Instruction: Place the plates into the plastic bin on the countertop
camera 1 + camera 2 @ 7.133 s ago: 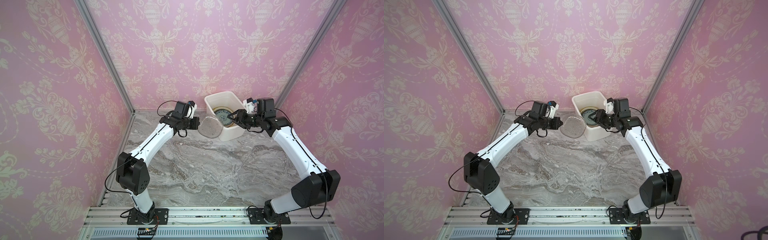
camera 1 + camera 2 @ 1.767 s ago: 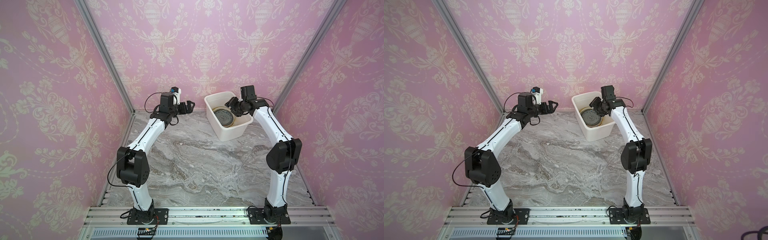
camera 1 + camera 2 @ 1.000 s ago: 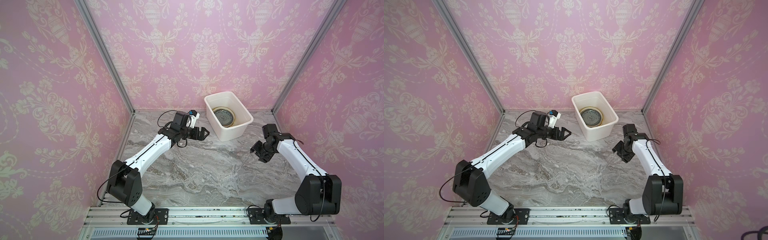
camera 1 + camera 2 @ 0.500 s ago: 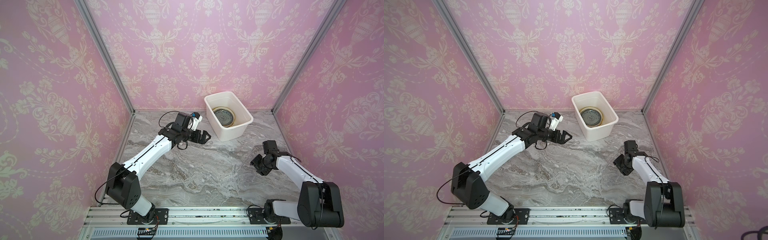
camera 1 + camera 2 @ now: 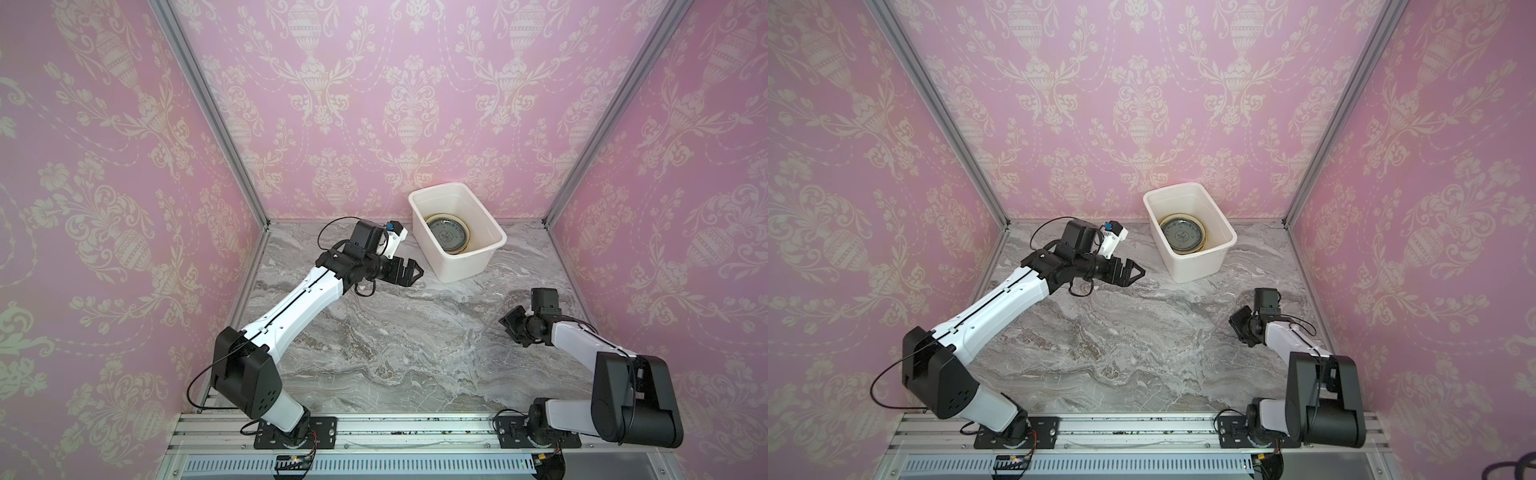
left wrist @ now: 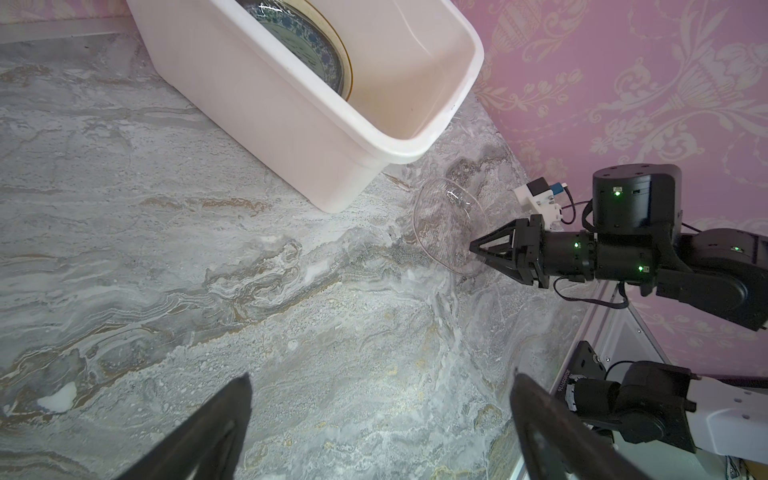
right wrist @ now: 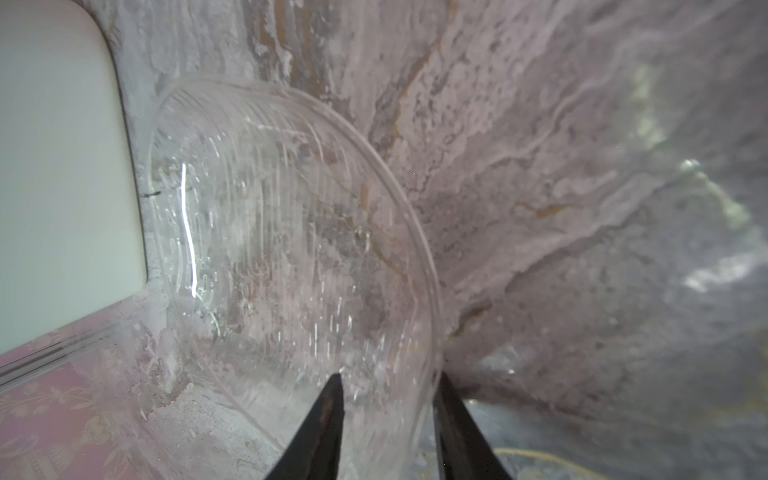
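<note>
Mid-pickup of a clear glass plate (image 7: pixel 270 232), apparently the only one not yet in off the desk (image 5: pixel 395 345). Lying on the desk straight ahead of the right tool (image 7: pixel 388 382), near rim between the tips: one fingertip over the plate's inside, its partner outside, close against the rim. Narrow, but with a gap showing beside the glass, so not judged a firm pinch yet. Just beyond the plate's far edge from that tool, a corner of the plastic bin (image 5: pixel 457 266); inside it, stacked plates (image 5: pixel 449 233), a blue-patterned one on top. On the bin's other side, left tool (image 5: pixel 409 272) hovering above the desk, spread wide and empty, pointed toward the bin's near wall. Next, by the look of it: close fully on the rim, tip and lift the plate clear of the desk, carry it forward and up over the bin's wall, lower it onto the stack. Calls for a gentle squeeze on thin, slippery glass, and for enough height to clear the rolled rim.
</note>
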